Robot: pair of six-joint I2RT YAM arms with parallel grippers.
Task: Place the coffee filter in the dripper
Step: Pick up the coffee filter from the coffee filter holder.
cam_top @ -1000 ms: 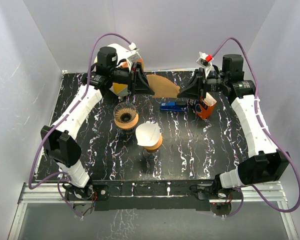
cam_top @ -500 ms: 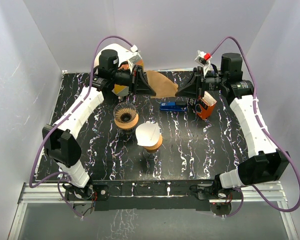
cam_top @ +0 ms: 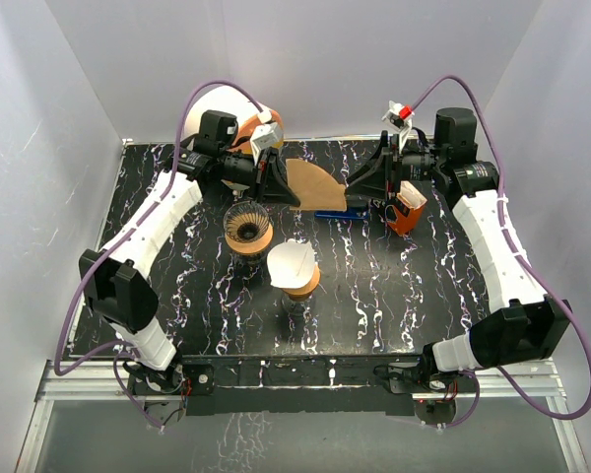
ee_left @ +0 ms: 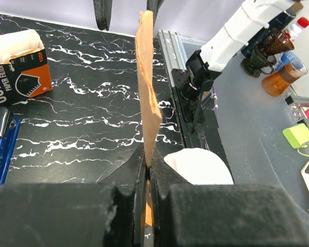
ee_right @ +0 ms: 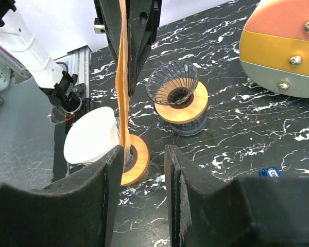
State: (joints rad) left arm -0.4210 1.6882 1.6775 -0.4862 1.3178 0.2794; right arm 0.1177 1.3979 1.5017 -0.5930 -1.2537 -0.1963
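Note:
A brown coffee filter [cam_top: 315, 187] hangs in the air at the back of the table, with my left gripper [cam_top: 284, 187] shut on its left edge. In the left wrist view the filter [ee_left: 147, 87] stands edge-on, pinched between the fingers [ee_left: 167, 170]. My right gripper [cam_top: 355, 184] is open at the filter's right edge. In the right wrist view the filter [ee_right: 122, 77] sits just inside my right gripper's [ee_right: 143, 154] left finger, untouched by the other. The empty glass dripper [cam_top: 247, 227] on a wooden ring stands below and left of the filter, also seen as the ribbed dripper [ee_right: 176, 92].
A second dripper holding a white filter [cam_top: 294, 266] stands nearer the front. An orange coffee-filter box [cam_top: 406, 212] and a blue object [cam_top: 340, 209] lie under my right gripper. An orange and white small chest of drawers is at the back left.
My left gripper closed on the brown filter's left edge. My right gripper opened and let go of the filter's right edge. The filter shifted slightly toward the front.

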